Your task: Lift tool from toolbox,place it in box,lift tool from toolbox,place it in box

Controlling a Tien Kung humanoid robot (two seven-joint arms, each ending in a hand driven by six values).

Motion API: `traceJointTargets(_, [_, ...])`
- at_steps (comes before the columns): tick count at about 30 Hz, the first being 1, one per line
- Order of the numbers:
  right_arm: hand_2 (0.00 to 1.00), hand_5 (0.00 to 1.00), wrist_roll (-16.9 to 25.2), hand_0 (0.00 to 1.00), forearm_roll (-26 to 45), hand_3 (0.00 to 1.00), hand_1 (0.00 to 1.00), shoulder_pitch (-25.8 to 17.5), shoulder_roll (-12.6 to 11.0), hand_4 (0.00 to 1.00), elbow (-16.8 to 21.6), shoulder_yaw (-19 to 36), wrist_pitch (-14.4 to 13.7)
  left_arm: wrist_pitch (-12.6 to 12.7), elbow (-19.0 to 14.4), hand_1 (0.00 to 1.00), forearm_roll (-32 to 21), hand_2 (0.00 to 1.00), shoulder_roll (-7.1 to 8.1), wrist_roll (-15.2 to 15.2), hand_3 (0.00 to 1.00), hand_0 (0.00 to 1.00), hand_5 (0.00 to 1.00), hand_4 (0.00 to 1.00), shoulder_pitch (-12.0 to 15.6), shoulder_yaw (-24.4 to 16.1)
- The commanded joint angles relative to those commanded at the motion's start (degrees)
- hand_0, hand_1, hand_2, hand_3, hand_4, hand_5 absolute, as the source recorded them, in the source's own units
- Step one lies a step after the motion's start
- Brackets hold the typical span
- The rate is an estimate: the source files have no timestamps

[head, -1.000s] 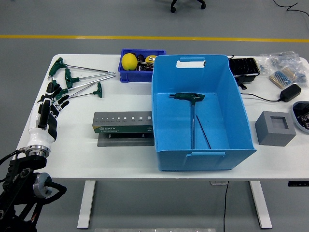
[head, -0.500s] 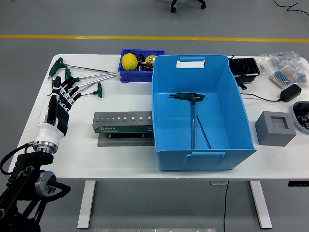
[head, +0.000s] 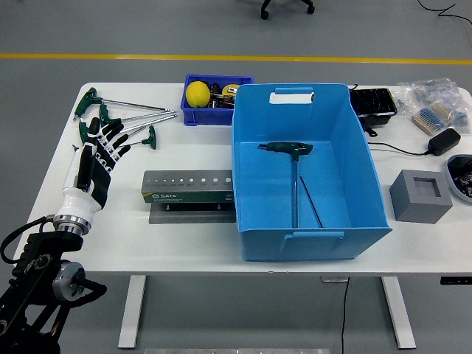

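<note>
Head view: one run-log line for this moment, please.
left hand: open, at green-handled T-wrenches | big blue plastic box: one T-wrench inside | right hand: unseen

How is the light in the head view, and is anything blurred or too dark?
Head view: even, soft light, sharp all over; the blue box shades its own floor a little, yet the tool inside reads clearly; the left hand shows no blur.

The left hand [head: 94, 164] has a white shell with black panels on its back and black-and-white jointed fingers [head: 110, 140]. A silver ring forms the wrist, behind it a black arm with looping black cables and a round grey joint cap.
</note>
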Motion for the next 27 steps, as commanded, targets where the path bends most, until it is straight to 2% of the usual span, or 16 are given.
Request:
traceJointTargets(17, [0.743, 0.832, -0.01, 0.705, 0.02, 0.672, 0.659, 0.01, 0.00, 0.881, 0.00, 0.02, -0.06, 0.40, -0.71, 0.864, 0.06, 0.899, 0.11, -0.25, 0.803, 0.842, 0.918, 0.998, 0.09, 0.00])
traceJointTargets(18, [0.743, 0.833, -0.01, 0.705, -0.06, 0.672, 0.659, 0.02, -0.01, 0.881, 0.00, 0.08, -0.05, 0.35, -0.78, 0.906, 0.05, 0.910, 0.11, -0.29, 0.834, 0.857, 0.919, 0.998, 0.10, 0.03])
traceJointTargets(27, [0.743, 0.832, -0.07, 0.704, -0.40, 0.672, 0.659, 0.00, -0.04, 0.881, 0.00, 0.31, -0.02, -0.45, -1.27, 0.933, 0.96, 0.928, 0.22, -0.24, 0.841, 0.871, 0.920, 0.998, 0.16, -0.01])
